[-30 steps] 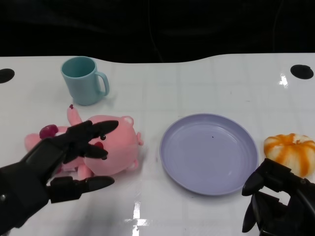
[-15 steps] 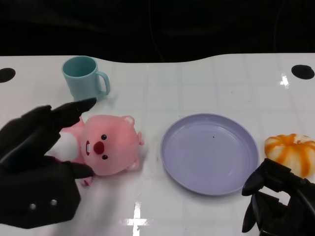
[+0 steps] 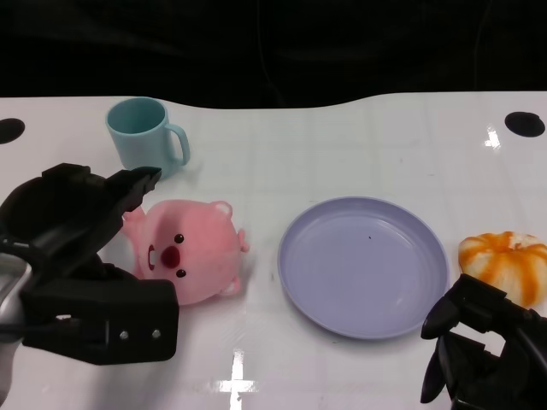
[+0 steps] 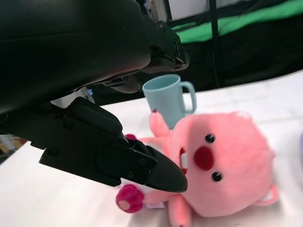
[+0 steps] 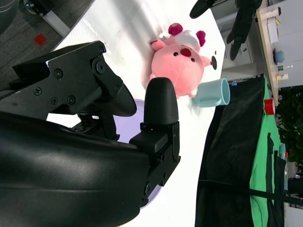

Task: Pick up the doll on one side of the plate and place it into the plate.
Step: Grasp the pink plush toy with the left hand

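The robot's left hand hovered over the body of a pink plush doll lying on its side on the white table, well to the left of the lavender plate it was meant to reach. The hand's black fingers were spread apart around the toy's rear half, one above and one below, apparently set to close on the soft body; no frame showed them pressing into the fabric, so no grip could be confirmed. The doll, round-headed and fuzzy, with a dark red nose, small black eyes and magenta paws, faced the camera, its head the part nearest the plate. Beyond the doll and further from the plate stood a pale teal mug, smooth and glossy, handle turned toward the plate, near enough to the raised arm of the toy that a wide sweep might have clipped it. The plate, shallow, round and matte, lay bare at the table's centre, probably left open to receive the doll. To the right of the plate, just beside its rim, sat an orange-and-white striped pumpkin-shaped object, ribbed and rounded, whose material could not be told. The right hand rested low, near the plate's right edge, its fingers curled inward on nothing, seemingly kept out of the way.
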You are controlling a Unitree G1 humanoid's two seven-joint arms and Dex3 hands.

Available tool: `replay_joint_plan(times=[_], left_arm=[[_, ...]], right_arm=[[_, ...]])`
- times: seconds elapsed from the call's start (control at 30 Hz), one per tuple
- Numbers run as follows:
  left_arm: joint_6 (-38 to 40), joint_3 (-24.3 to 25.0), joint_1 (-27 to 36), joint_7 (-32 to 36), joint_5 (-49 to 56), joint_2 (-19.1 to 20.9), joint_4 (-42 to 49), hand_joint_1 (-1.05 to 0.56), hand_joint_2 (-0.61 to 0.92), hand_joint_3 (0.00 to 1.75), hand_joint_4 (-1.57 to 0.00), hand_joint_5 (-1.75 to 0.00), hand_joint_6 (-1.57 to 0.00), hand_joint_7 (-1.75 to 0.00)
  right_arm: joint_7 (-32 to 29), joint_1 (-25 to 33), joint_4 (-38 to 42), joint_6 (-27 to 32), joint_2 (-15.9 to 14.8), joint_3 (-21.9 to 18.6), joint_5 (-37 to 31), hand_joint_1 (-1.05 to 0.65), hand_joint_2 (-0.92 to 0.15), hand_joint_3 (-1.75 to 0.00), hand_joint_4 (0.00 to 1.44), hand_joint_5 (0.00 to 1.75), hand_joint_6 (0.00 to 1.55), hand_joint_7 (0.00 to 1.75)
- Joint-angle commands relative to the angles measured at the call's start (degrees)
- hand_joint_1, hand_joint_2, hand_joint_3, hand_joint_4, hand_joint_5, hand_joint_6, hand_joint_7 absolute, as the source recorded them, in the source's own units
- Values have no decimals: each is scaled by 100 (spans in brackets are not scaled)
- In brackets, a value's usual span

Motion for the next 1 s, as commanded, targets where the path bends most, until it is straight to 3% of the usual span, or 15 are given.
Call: replay_joint_plan(times=[0.03,0.27,1.0], left_arm=[[59,-70,-147,-57,101,70,106,-77,90,1,-18,-37,-18,-1],[194,-794,-961,243,808,-158,1641,-79,91,0,-22,-32,-19,-1],[-54,-1740,-2451,1171,689,-830,4922,-79,90,0,-28,-19,-21,-1]], right_arm=[[-14,-9,-20,-16,-63,-50,4,-11,-68,-124,67,175,45,175],[9,23,-45,-40,-86,-51,-4,-10,-67,-125,67,175,46,174],[-29,131,-179,11,-96,-60,-5,-11,-67,-125,66,175,45,174]])
